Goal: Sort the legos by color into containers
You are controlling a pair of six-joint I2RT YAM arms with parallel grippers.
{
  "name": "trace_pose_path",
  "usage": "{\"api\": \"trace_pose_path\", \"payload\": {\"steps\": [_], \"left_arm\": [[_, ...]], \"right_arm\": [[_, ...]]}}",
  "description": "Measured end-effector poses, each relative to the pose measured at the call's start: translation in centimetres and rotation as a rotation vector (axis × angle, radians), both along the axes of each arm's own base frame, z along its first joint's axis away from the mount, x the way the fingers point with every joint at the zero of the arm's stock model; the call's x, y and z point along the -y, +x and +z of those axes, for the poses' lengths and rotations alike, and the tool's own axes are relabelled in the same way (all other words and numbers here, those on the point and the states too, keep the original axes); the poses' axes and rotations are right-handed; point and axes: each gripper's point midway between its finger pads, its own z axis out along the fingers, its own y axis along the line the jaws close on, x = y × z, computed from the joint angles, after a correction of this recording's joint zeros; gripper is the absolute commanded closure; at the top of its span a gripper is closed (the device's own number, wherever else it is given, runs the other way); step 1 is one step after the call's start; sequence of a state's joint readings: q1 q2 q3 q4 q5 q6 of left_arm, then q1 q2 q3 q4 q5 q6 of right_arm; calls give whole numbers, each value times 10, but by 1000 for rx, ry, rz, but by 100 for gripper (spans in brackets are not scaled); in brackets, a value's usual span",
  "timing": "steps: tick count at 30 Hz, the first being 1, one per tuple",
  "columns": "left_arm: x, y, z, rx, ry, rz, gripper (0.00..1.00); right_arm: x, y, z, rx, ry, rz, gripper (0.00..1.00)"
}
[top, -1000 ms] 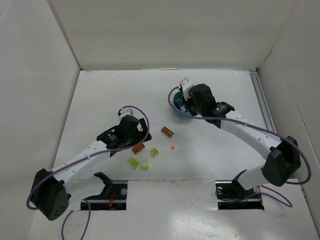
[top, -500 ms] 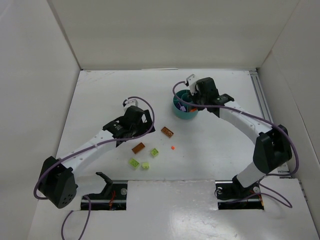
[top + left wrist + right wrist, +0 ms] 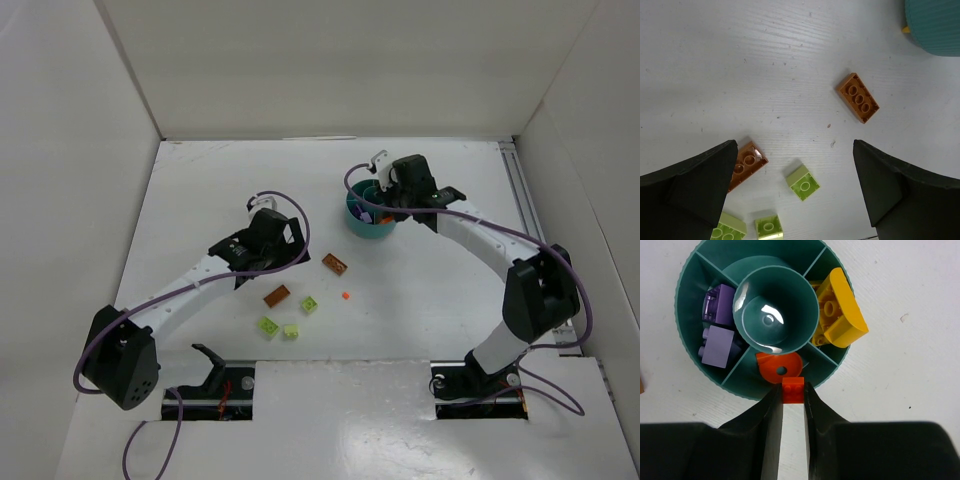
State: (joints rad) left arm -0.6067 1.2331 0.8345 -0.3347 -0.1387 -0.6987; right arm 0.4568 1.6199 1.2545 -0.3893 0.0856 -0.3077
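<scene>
1. A white table [image 3: 190, 190] boxed in by white walls; the teal dish [image 3: 681, 335] sits right under my right gripper [image 3: 793, 396], arm stretched far forward.
2. It pinches a tiny orange-red brick [image 3: 793, 386], jaws narrowly parted, at the rim beside the round orange-red piece [image 3: 775, 369].
3. Drop step, I reckon: nudge forward over that compartment, then release.
4. My left gripper [image 3: 794, 145] hovers gaping and empty, pointing down over the brown bricks [image 3: 858, 97] and lime bricks [image 3: 802, 182].

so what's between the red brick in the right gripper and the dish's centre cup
The round orange-red piece, lying in the compartment between red brick and cup; the right wrist view shows it.
</scene>
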Motion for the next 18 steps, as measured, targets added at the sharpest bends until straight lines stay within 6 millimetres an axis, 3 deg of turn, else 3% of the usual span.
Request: {"api": "trace_pose_path", "payload": {"steps": [5,9,11,18], "left_arm": [[0,0,0,1,0,0,1],[0,0,1,3,-2,0,1],[0,0,2,6,-3,1,1],[-1,0,6,16,-10,1,1]], "right_arm": [[1,1,-4,-8,-2,3,83],[0,1,-4,-9,0,5,71],[0,1,-4,-9,1,7,58],[-4,2,-3,-6,12,21,44]]}}
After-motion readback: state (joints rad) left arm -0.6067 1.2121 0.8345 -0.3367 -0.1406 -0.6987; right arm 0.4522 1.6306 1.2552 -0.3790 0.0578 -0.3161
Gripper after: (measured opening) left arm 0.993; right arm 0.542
